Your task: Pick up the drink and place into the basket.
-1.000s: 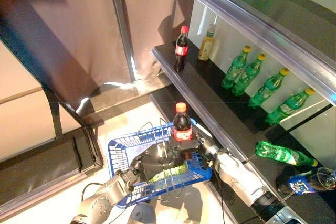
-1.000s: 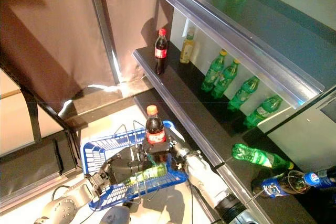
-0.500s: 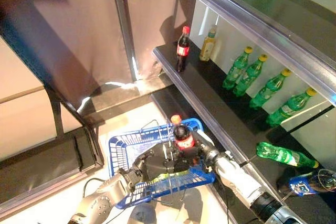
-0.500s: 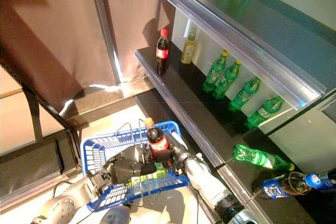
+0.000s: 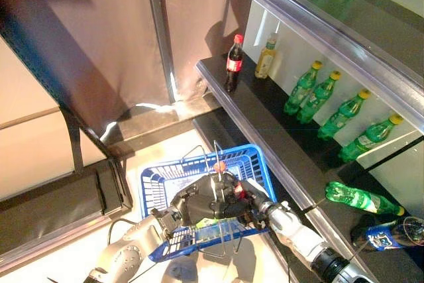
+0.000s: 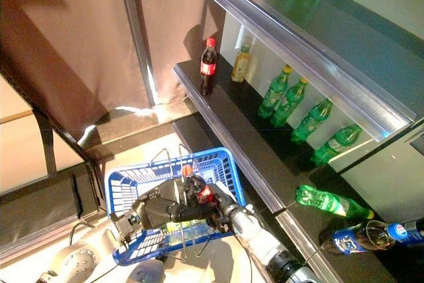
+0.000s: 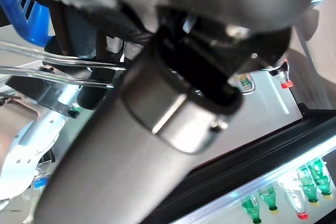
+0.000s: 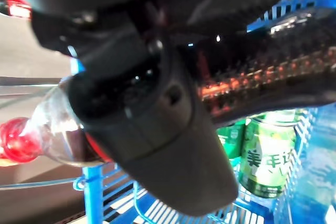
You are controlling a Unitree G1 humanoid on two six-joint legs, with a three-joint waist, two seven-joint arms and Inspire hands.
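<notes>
The cola bottle [image 8: 50, 140], dark with a red cap, is gripped between the curled fingers and thumb of the right hand [image 6: 207, 202] and is held tilted inside the blue basket [image 5: 257, 164], its cap pointing away from the palm and up past the wire handles [image 5: 216, 157]. Just beyond the fingers, a green can [image 8: 265, 156] is seen lying on the basket floor. The left hand [image 5: 192, 205] is seen at the basket's near side by the handles, but whether its fingers are closed on anything cannot be told.
</notes>
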